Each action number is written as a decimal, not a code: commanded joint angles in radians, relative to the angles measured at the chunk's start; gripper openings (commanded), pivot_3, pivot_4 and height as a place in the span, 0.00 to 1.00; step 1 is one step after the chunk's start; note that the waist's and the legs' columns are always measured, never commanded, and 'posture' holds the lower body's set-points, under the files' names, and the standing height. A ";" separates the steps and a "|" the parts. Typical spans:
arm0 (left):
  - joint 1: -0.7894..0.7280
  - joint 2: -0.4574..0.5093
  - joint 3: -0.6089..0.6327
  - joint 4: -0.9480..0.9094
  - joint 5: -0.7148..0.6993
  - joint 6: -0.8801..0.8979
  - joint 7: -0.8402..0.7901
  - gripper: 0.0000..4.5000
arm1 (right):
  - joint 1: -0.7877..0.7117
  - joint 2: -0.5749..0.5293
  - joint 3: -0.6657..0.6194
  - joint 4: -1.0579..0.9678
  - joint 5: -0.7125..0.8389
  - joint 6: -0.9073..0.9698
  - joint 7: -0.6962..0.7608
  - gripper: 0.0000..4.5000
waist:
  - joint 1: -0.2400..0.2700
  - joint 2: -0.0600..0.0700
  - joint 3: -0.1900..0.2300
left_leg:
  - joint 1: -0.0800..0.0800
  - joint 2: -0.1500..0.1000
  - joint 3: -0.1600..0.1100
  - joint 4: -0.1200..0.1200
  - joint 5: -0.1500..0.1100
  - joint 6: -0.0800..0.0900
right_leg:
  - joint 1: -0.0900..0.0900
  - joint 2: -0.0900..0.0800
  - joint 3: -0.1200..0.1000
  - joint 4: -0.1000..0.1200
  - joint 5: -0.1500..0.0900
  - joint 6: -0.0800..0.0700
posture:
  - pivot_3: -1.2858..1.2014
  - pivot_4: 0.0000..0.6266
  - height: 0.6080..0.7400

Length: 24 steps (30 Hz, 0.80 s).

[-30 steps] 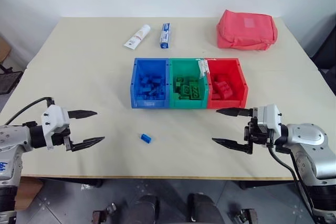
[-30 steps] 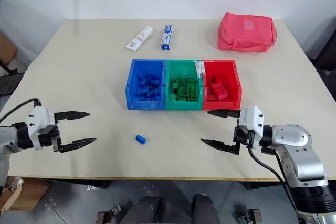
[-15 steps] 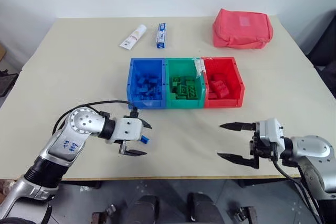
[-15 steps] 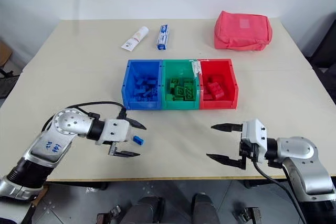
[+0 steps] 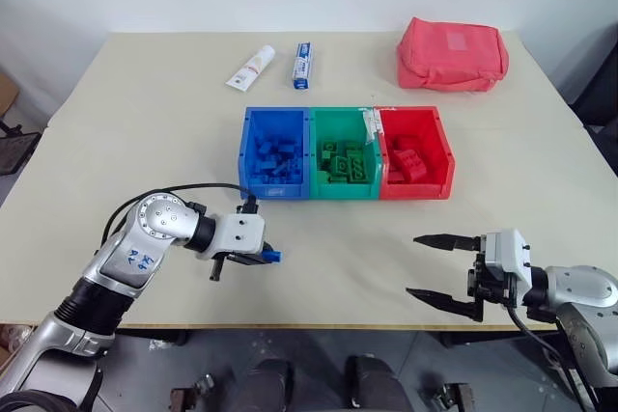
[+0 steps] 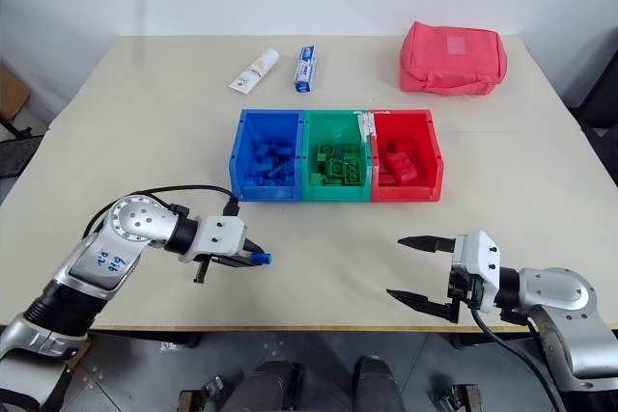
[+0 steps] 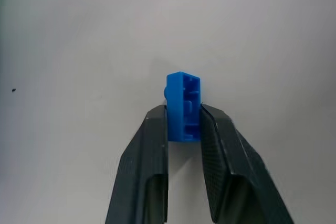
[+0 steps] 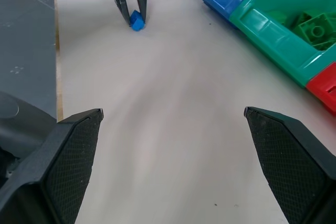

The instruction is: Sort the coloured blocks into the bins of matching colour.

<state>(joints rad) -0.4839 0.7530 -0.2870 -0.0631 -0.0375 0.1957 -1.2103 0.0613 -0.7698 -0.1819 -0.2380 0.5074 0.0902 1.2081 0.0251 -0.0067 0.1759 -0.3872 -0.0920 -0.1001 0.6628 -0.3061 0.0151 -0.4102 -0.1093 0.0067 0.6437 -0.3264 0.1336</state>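
A small blue block (image 7: pixel 184 98) is pinched between the fingers of my left gripper (image 5: pixel 270 257), which is shut on it low over the table, in front of the blue bin (image 5: pixel 249 156). The right wrist view shows the same block (image 8: pixel 137 22) at the left gripper's tips. The blue bin, green bin (image 5: pixel 343 195) and red bin (image 5: pixel 446 156) stand joined in a row at mid-table. Each holds blocks of its own colour. My right gripper (image 5: pixel 413 264) stands open near the front right edge, with nothing between its fingers.
A white tube and a small blue-and-white box lie behind the bins. A red fabric pouch (image 5: pixel 454 53) sits at the back right. The table's front edge (image 5: pixel 328 326) runs just below both grippers.
My left arm swung right to the blue block and the gripper closed on it. The right gripper drew back a little toward the front edge, staying open.
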 commanded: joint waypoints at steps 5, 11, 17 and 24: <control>-0.069 -0.133 0.217 -0.075 -0.152 0.204 0.222 0.11 | -0.023 0.058 -0.130 -0.060 0.111 0.070 -0.162 1.00 | 0.000 0.000 0.000 | 0.000 0.001 -0.001 0.001 0.000 0.000 | 0.000 0.000 0.000 0.000 0.000 0.000 | 0.52 0.24 1.00; -0.229 -0.301 0.295 0.008 -0.059 0.369 0.608 0.11 | -0.121 0.148 -0.194 -0.030 0.111 0.044 -0.325 1.00 | 0.002 -0.001 0.000 | 0.000 -0.001 -0.001 0.002 0.000 0.000 | 0.000 0.000 -0.001 0.001 0.001 0.001 | 0.52 0.24 1.00; -0.296 -0.392 0.259 0.146 -0.030 0.320 0.695 0.33 | -0.136 0.174 -0.165 -0.045 0.076 0.030 -0.352 1.00 | -0.001 -0.001 0.000 | 0.000 -0.001 0.000 0.001 0.000 0.000 | -0.001 0.001 -0.001 0.002 0.001 0.001 | 0.52 0.24 1.00; -0.278 -0.324 0.271 0.116 -0.060 0.317 0.637 0.82 | -0.135 0.137 -0.148 -0.023 0.039 -0.006 -0.297 1.00 | -0.002 -0.001 0.000 | -0.001 -0.001 0.000 0.001 0.000 0.000 | -0.002 0.001 -0.001 0.002 0.001 0.001 | 0.52 0.24 1.00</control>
<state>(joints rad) -0.7599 0.4117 -0.0401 0.0942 -0.0763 0.5221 -0.5556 -0.0684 -0.6106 -0.3216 -0.2501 0.5519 0.1115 0.8853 0.0235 -0.0073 0.1761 -0.3877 -0.0928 -0.0997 0.6639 -0.3058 0.0147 -0.4119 -0.1084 0.0060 0.6457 -0.3258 0.1348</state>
